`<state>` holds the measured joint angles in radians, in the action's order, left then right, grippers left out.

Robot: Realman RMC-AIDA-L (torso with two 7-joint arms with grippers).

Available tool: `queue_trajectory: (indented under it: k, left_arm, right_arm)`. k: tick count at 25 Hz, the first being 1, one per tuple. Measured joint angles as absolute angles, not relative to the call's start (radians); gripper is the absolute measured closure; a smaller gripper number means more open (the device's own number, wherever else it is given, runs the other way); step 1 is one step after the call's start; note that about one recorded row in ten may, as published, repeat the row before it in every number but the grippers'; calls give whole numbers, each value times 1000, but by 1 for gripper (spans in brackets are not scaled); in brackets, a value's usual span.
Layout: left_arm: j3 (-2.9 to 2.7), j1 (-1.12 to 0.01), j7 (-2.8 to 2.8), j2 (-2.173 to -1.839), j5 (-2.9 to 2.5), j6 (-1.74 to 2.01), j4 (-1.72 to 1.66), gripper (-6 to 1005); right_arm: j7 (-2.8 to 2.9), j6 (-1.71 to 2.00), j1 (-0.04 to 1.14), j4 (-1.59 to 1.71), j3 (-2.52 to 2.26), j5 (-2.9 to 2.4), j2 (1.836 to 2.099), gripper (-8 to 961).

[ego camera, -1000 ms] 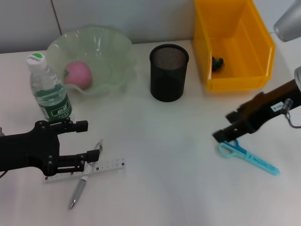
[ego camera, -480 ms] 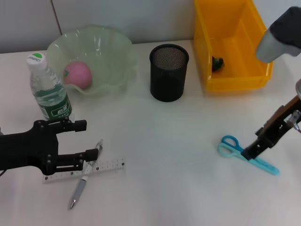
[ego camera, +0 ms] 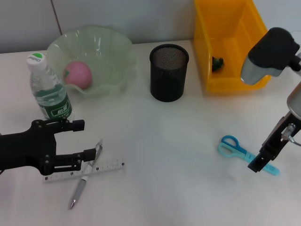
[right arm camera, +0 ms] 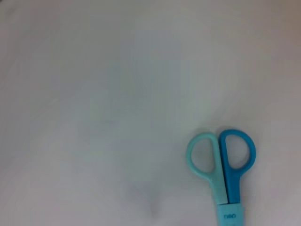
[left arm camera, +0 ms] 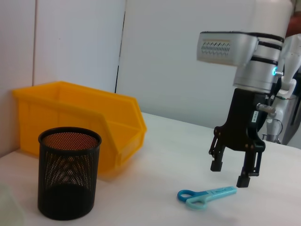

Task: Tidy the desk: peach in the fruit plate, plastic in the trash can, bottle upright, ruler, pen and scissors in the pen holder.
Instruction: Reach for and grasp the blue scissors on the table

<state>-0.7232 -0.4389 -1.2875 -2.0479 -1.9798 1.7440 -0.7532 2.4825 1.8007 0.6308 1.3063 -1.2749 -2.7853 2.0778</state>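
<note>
Scissors (ego camera: 247, 154) flat on the desk (ego camera: 178, 165), closed, handles toward the pen holder (ego camera: 169, 72), blade end under the right end effector (ego camera: 260, 162). A second ago that end effector higher up, above the handles; now swung round, pointing down over the blade end. Fingers spread wide in the left wrist view, nothing between them, tips a little above the scissors. Looks like lining up for a grab, not yet touching.

Left end effector (ego camera: 80, 140) open and empty too, just above the ruler (ego camera: 89, 170) and the pen (ego camera: 84, 181), lying crossed. Hardly moved in this last second.

Peach (ego camera: 77, 74) already in the fruit plate (ego camera: 113, 47). Bottle (ego camera: 49, 92) standing up. Something small and dark in the yellow trash can (ego camera: 235, 80), likely the plastic. So only scissors, ruler and pen left to go in the pen holder.
</note>
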Motion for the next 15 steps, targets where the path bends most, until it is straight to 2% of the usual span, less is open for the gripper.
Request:
queue_trajectory:
  k: [15]
  left_arm:
    - [-722,-441,-1284,-2048,-1976,1739,-749,182]
  right_arm:
    - [2462,1714,640,1241,-1305,-2792,2078,190]
